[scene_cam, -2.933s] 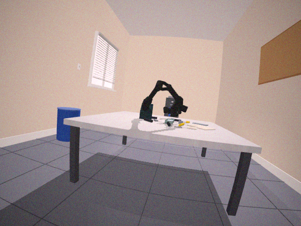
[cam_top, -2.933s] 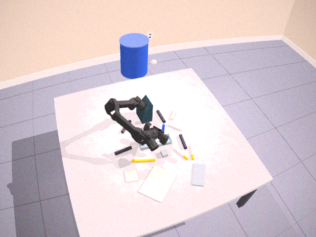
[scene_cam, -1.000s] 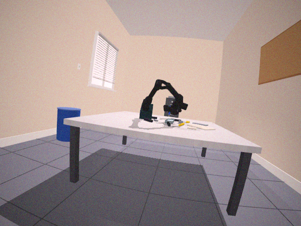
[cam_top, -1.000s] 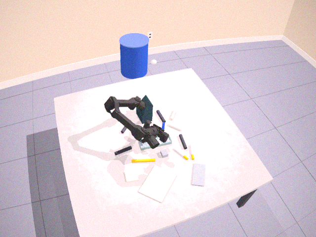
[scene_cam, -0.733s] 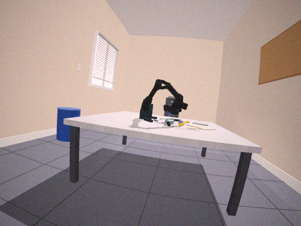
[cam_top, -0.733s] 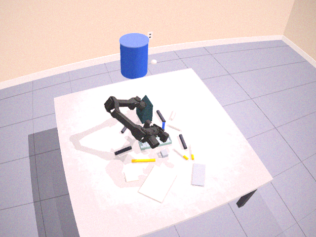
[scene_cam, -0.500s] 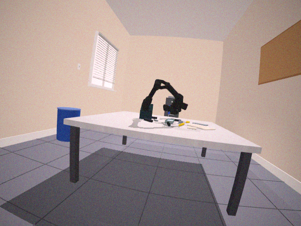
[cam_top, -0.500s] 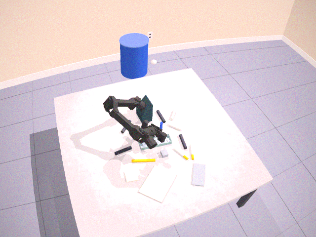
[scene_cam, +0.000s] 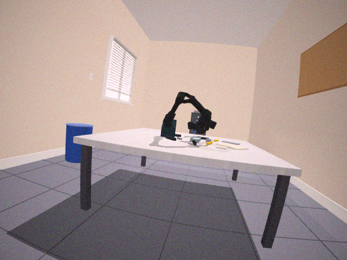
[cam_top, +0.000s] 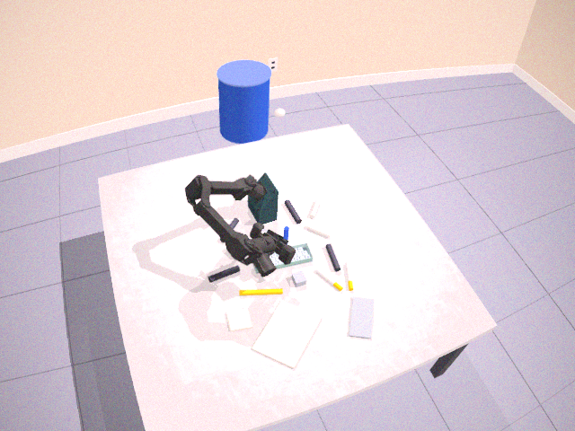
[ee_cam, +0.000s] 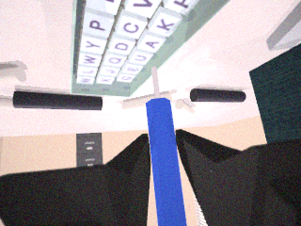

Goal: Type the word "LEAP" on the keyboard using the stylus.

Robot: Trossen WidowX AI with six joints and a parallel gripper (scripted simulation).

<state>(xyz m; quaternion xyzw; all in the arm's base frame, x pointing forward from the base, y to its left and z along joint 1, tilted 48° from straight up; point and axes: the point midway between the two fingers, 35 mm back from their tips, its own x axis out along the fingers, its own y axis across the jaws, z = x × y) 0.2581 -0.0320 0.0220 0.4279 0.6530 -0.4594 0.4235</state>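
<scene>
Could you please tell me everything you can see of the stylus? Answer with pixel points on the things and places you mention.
The stylus [cam_top: 286, 233] [scene_cam: 194, 131] [ee_cam: 164, 141] has a thick, straight, bright blue barrel with flat facets, plastic by its look, and a thin pale tip at one end. The black fingers of the pincer [cam_top: 279, 237] [ee_cam: 162, 134] grip the barrel from both sides, and its tip end reaches out past them. In the wrist view the tip appears just off the edge of the green-framed keyboard [cam_top: 304, 247] [scene_cam: 196, 138] [ee_cam: 107, 90]; whether it touches anything I cannot tell.
</scene>
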